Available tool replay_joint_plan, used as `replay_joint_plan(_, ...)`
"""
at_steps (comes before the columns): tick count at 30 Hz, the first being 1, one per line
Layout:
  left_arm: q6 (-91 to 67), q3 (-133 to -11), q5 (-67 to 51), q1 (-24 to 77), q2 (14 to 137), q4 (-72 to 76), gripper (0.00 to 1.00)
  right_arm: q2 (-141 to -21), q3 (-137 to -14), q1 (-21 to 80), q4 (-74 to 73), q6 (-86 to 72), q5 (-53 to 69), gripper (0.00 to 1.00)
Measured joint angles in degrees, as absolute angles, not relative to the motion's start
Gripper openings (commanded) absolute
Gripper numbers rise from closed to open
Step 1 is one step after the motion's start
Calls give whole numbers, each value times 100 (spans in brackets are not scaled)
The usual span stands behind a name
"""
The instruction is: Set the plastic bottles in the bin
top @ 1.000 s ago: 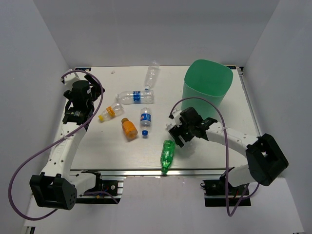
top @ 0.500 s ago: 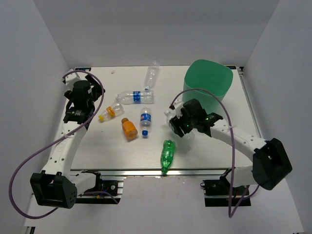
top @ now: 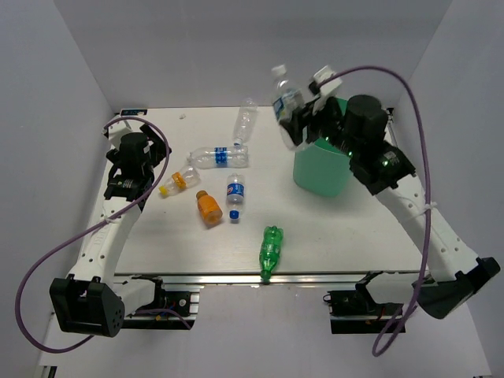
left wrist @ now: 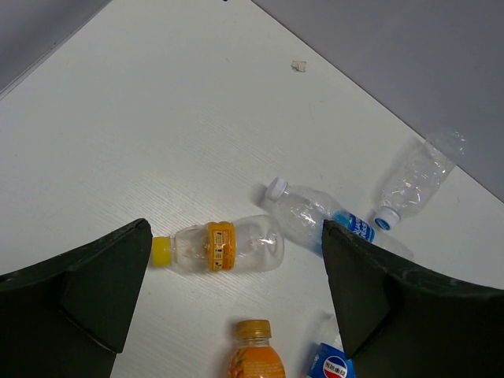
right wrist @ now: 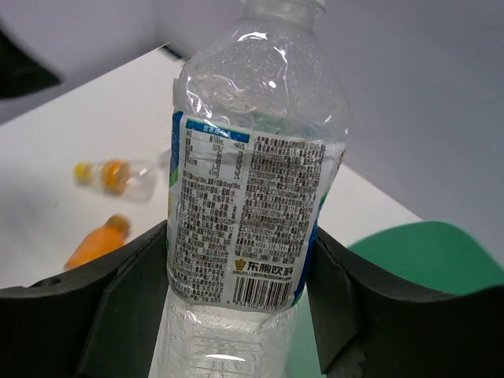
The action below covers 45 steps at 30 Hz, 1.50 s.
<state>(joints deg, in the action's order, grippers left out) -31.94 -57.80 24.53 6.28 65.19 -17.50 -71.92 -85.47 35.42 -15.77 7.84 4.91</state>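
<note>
My right gripper (top: 298, 118) is shut on a clear white-capped bottle (top: 285, 101), held high by the left rim of the mint-green bin (top: 323, 172). In the right wrist view the bottle (right wrist: 248, 205) fills the space between the fingers and the bin (right wrist: 429, 250) shows behind it. My left gripper (top: 140, 157) is open and empty above the clear yellow-capped bottle (top: 179, 182), seen in the left wrist view (left wrist: 220, 246). On the table lie the orange bottle (top: 209, 209), a small blue-label bottle (top: 235, 194), a clear blue-label bottle (top: 219, 157), a clear bottle (top: 246, 120) and the green bottle (top: 270, 250).
White walls close the table on the left, back and right. The green bottle lies at the table's front edge. A small scrap (left wrist: 298, 66) lies at the back of the table.
My right arm has lifted the clear bottle from near the table's middle up and back to the bin's left rim. The left arm has barely moved.
</note>
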Motion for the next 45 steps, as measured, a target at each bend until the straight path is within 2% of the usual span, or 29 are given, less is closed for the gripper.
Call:
replay_joint_plan(2, -3194, -5780, 2458, 628, 6519, -1754, 98, -7413, -8899, 3135, -1549, 663, 360, 32)
replay_joint_plan(5, -3194, -5780, 2462, 628, 6514, -1756, 98, -7863, -9194, 2351, -1463, 580, 139, 47)
replay_joint_plan(6, -3197, -5780, 2460, 628, 6512, -1756, 98, -8005, -9201, 2132, -1474, 596, 54, 56)
replay_joint_plan(7, -3197, -5780, 2458, 628, 6512, -1754, 98, -8160, -9201, 1957, -1522, 633, -19, 60)
replay_joint_plan(8, -3197, -5780, 2453, 628, 6512, -1754, 98, -8309, -9207, 1844, -1594, 674, -82, 74)
replay_joint_plan(11, -3203, -5778, 2427, 628, 6512, -1750, 98, -8672, -9225, 1758, -1918, 812, -183, 89)
replay_joint_plan(16, -3221, -5780, 2370, 628, 6514, -1750, 98, -8650, -9225, 1791, -2305, 1087, -27, 89)
replay_joint_plan(23, -3258, -5780, 2324, 628, 6539, -1763, 98, -7848, -9220, 2053, -2471, 2047, 882, 89)
replay_joint_plan(29, -3352, -5780, 2285, 628, 6543, -1918, 98, -7837, -9212, 3570, -3935, 5133, 1737, 89)
replay_joint_plan(35, -3470, -5721, 2270, 628, 6438, -1992, 98, -8661, -9299, 4047, -6084, 7450, 2198, 89)
replay_joint_plan(42, -3496, -5710, 2244, 628, 6477, -2075, 98, -8468, -7408, 5618, -5975, 8018, 1833, 89)
replay_joint_plan(45, -3496, -5710, 2202, 628, 6589, -2115, 98, -8479, -6783, 5994, -5846, 8097, 1632, 89)
